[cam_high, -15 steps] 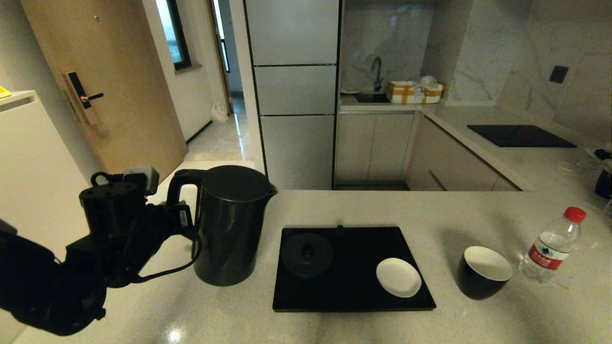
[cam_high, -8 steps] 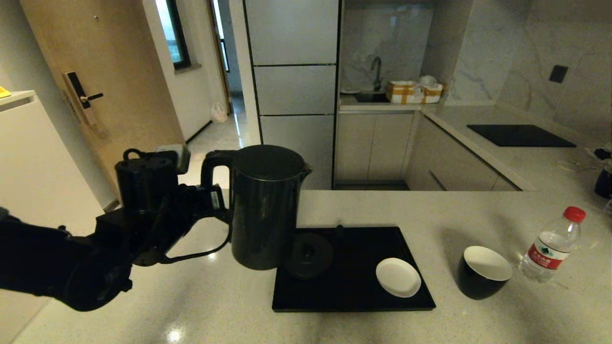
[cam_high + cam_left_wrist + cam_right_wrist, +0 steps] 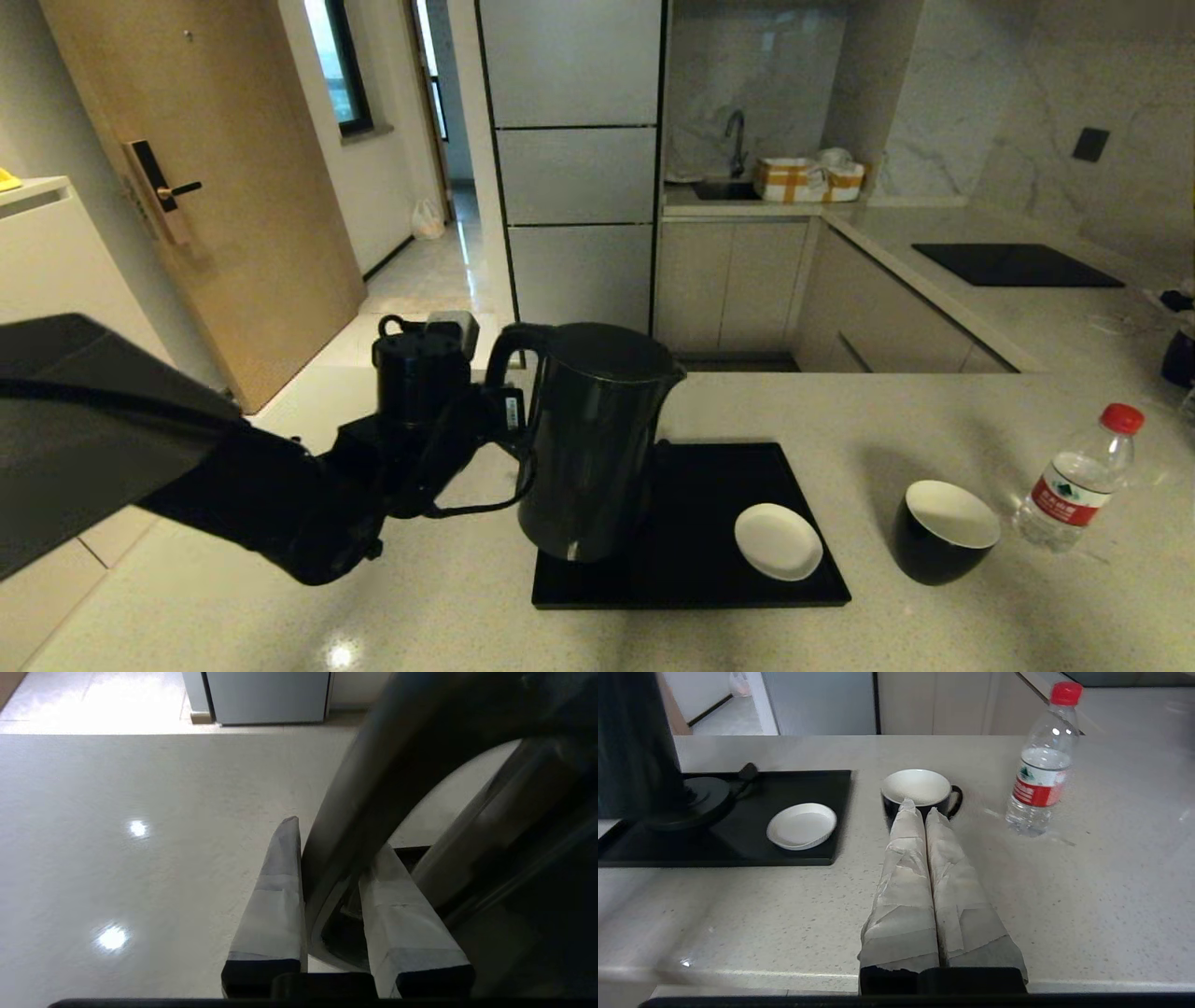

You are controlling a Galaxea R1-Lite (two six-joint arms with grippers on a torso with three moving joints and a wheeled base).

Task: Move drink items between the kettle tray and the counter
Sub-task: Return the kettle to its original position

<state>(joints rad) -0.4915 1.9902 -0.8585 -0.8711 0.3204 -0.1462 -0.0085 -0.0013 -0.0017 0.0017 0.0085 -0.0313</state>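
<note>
My left gripper (image 3: 509,411) is shut on the handle of the tall black kettle (image 3: 593,439), with the handle (image 3: 373,788) clamped between its taped fingers (image 3: 280,896). The kettle stands upright over the left part of the black kettle tray (image 3: 709,579) and hides the round base in the head view. In the right wrist view the base (image 3: 698,795) shows partly beside it; whether they touch I cannot tell. The black cup (image 3: 943,530) and the red-capped bottle (image 3: 1078,481) stand on the counter (image 3: 934,411) right of the tray. My right gripper (image 3: 920,807) is shut and empty, just short of the cup (image 3: 917,788).
A small white saucer (image 3: 778,541) lies on the tray's right part. A black cooktop panel (image 3: 1016,265) is set into the far right counter, and a dark object (image 3: 1178,359) sits at the right edge. The counter ends at the left, above the floor.
My left gripper has lifted the kettle from the counter left of the tray and carried it rightward, lowering it over the tray's left part. Cup, bottle and saucer have not moved.
</note>
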